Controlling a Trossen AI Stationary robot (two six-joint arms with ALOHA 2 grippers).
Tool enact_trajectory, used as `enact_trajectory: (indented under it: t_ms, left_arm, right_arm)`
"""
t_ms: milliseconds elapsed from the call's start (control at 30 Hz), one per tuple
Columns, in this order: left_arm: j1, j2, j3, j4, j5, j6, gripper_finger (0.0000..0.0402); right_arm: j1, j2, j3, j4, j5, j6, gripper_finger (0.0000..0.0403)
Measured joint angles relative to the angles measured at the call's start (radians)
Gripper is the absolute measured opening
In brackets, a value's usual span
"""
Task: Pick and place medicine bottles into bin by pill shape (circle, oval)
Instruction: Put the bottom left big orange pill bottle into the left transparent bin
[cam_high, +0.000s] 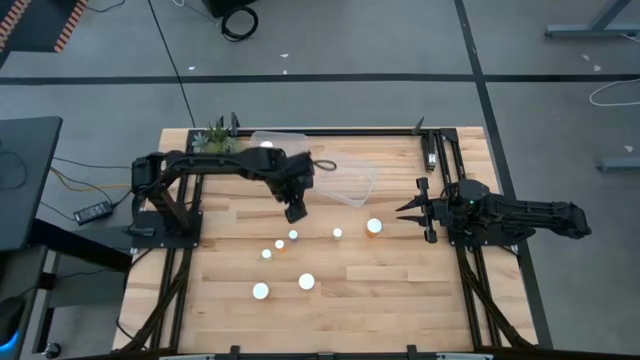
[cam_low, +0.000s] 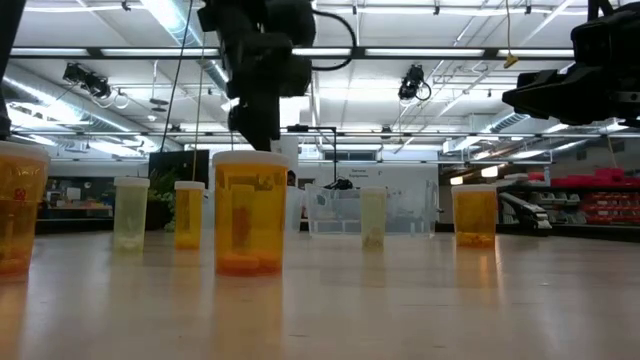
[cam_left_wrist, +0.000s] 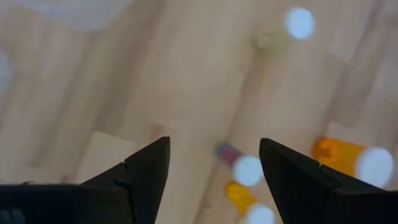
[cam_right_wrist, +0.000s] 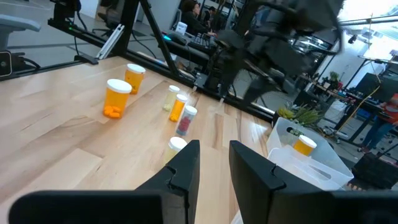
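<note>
Seven medicine bottles (cam_high: 306, 282) stand scattered across the middle of the surface (cam_high: 400, 290), below the clear bin (cam_high: 345, 175) at upper centre (one bottle already inside), while the left hand (cam_high: 295, 210), fingers spread, hovers above them, seemingly choosing the next pick.

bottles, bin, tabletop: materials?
Medicine bottles: look like translucent orange or clear plastic, since pills show through the wall; caps are opaque white, smooth, probably plastic.
Bin: clear, thin, glossy plastic by the look; a bottle shows through its wall.
Tabletop: pale wood strips, butcher-block style, with visible grain and seams and a satin sheen.
</note>
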Motion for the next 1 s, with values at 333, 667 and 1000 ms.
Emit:
enact_trajectory:
  t_ms: [333, 667, 1000]
  left_arm:
    - [-0.232, 0.0, 0.0, -0.006, 0.0, -0.027, 0.0261]
    - [-0.448, 0.001, 0.0, -0.057, -0.005, -0.528, 0.025]
    - [-0.704, 0.001, 0.0, -0.298, -0.011, -1.012, 0.0246]
  right_arm:
    - [0.0, 0.0, 0.0, 0.0, 0.0, 0.0, 0.0093]
    - [0.0, 0.0, 0.0, 0.0, 0.0, 0.0, 0.0093]
    - [0.0, 0.0, 0.0, 0.0, 0.0, 0.0, 0.0093]
